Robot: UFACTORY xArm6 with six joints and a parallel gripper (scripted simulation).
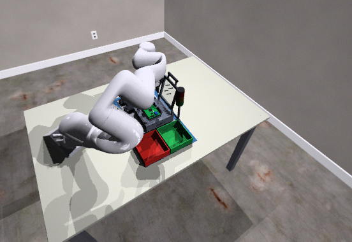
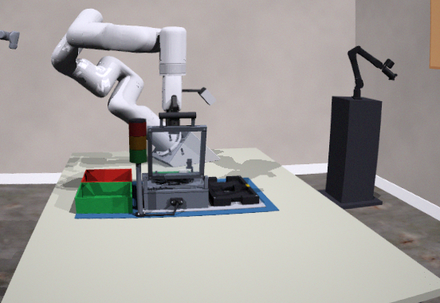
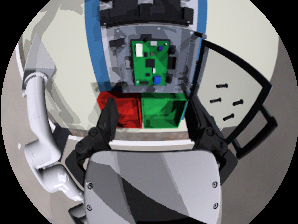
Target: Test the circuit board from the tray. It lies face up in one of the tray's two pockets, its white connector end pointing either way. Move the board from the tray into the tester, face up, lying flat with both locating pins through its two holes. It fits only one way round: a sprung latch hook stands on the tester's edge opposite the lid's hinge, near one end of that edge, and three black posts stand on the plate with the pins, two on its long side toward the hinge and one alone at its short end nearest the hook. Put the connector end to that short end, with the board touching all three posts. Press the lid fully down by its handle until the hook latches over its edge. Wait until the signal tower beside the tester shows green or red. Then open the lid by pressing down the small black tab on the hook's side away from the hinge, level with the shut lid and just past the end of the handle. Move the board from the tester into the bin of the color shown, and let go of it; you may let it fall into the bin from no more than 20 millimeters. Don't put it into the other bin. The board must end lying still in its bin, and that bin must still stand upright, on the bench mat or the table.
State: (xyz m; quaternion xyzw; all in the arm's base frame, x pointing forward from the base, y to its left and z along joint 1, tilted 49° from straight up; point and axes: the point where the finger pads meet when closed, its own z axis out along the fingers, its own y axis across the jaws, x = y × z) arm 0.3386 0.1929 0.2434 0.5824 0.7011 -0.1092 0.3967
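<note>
Nearest in the wrist view, the gripper hangs with fingers spread wide and nothing between them; beyond, mid-frame, the circuit board lies face up in the tester, lid raised at right. Likely light, stiff, fragile, so grip its long edges, but only the exterior and top views show the signal tower, lamps unlit.
</note>
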